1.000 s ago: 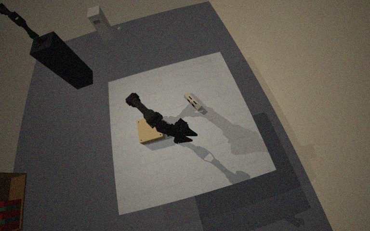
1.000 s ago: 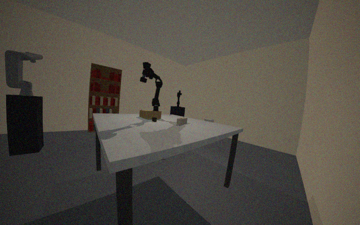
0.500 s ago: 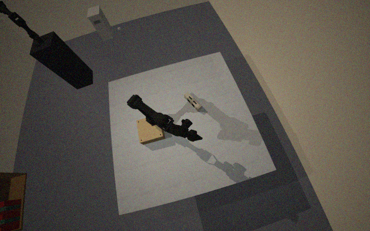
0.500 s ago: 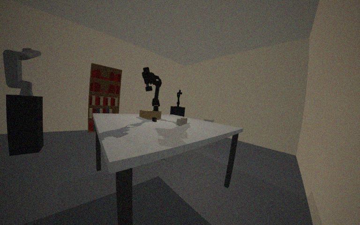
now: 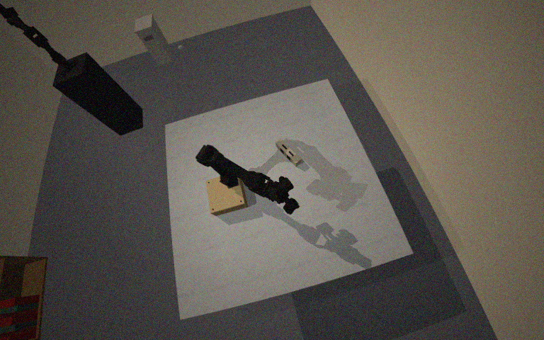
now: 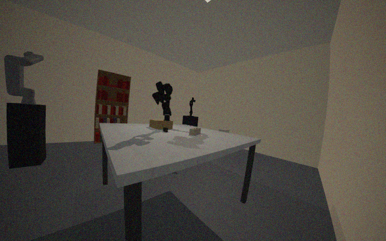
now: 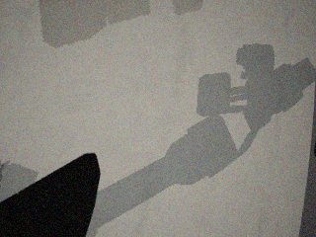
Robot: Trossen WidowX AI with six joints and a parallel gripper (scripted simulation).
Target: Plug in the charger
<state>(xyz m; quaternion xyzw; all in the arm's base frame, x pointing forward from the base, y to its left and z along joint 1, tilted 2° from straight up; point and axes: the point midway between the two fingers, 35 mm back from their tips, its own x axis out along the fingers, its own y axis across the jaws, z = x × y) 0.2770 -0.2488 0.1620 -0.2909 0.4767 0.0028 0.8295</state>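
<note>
The cream power strip (image 5: pixel 297 161) (image 6: pixel 194 131) lies on the white table, its dark outlets facing up. The charger (image 6: pixel 165 129) is a small black block on the table near the wooden base in the exterior view; the arm hides it in the top view, and its prongs cannot be made out. My gripper (image 5: pixel 289 195) (image 7: pixel 208 154) is open and empty, raised above the table. In the wrist view one black finger shows at lower left and a sliver of the other at the right edge. Neither charger nor strip shows there, only table and shadows.
The arm stands on a light wooden base (image 5: pixel 224 198) (image 6: pixel 156 124). The white table (image 5: pixel 200 276) (image 6: pixel 136 166) carries large arm shadows. A black plinth (image 5: pixel 100 98) with another arm and a bookshelf (image 5: pixel 23 296) (image 6: pixel 112 92) stand beyond the table.
</note>
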